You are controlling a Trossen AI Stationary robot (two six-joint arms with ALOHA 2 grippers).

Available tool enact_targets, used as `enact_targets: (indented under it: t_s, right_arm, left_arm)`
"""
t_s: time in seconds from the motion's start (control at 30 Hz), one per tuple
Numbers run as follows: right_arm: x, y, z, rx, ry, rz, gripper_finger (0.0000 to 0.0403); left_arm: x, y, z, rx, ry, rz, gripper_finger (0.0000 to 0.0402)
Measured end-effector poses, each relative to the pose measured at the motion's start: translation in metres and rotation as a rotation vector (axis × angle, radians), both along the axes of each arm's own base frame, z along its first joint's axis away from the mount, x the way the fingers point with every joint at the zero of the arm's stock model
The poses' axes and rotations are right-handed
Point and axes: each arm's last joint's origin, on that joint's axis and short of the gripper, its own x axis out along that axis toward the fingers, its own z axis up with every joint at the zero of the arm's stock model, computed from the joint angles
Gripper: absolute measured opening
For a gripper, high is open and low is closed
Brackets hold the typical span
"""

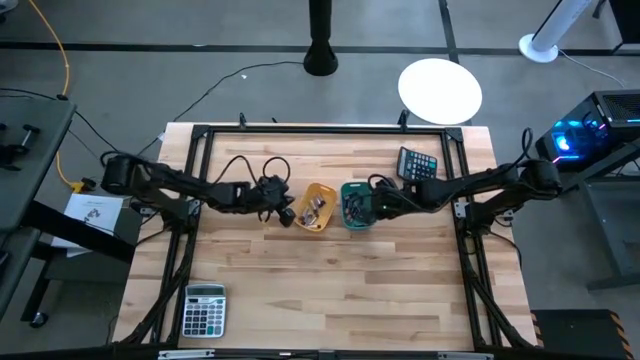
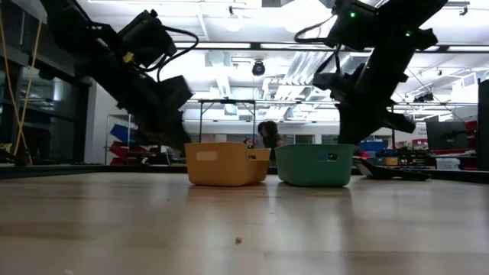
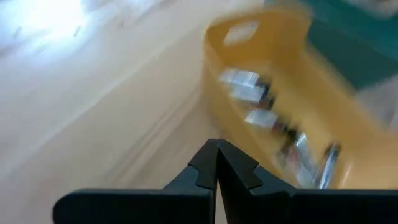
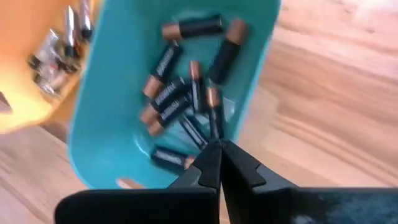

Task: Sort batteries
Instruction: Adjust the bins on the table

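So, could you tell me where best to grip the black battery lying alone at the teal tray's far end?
Grip that battery across its dark middle, coming straight down from above. It lies flat in the teal tray with bare floor on both long sides, so the fingers should fit.

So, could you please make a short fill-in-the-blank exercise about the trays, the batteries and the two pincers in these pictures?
1. The dark batteries with copper-coloured ends lie in the ____ tray.
2. The silvery batteries lie in the ____ tray.
3. The fingers of the left pincer and the right pincer are ____.
4. A calculator lies near the table's ____ edge, on the left arm's side.

Missing words: teal; yellow; shut; front
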Motion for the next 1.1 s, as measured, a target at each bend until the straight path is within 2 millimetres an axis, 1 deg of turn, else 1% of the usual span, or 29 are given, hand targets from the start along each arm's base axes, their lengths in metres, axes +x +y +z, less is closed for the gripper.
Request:
enact_targets:
  t_s: [0.2,0.33,0.43,0.53,0.63,0.77,0.9,1.0,1.1]
  right_arm:
    - [-0.010,0.008,-0.006,0.025,0.123,0.024,0.0000]
    - [-0.013,0.011,-0.013,0.028,0.145,0.023,0.0000]
    - [-0.013,0.011,-0.021,0.037,0.123,0.006,0.0000]
    - [-0.012,0.011,-0.029,0.053,0.096,0.001,0.0000]
    - [-0.009,0.012,-0.033,0.066,0.104,0.005,0.0000]
    - [-0.006,0.012,-0.035,0.088,0.089,0.020,0.0000]
    - [-0.003,0.013,-0.036,0.089,0.067,0.029,0.0000]
    - [0.000,0.013,-0.037,0.090,0.043,0.030,0.0000]
    - [0.002,0.013,-0.036,0.090,0.027,0.031,0.0000]
  left_arm:
    - [-0.022,-0.004,0.004,0.002,0.185,-0.028,0.0000]
    - [-0.025,-0.009,-0.003,-0.044,0.213,-0.010,0.0000]
    - [-0.018,-0.015,-0.009,-0.067,0.178,-0.013,0.0000]
    - [-0.007,-0.022,-0.015,-0.105,0.103,-0.018,0.0000]
    - [0.002,-0.031,-0.024,-0.144,0.073,-0.031,0.0000]
    - [0.012,-0.040,-0.034,-0.174,0.079,-0.012,0.0000]
    - [0.023,-0.045,-0.038,-0.182,0.068,-0.007,0.0000]
    - [0.032,-0.046,-0.037,-0.186,0.050,-0.012,0.0000]
    - [0.040,-0.047,-0.031,-0.193,0.020,-0.019,0.0000]
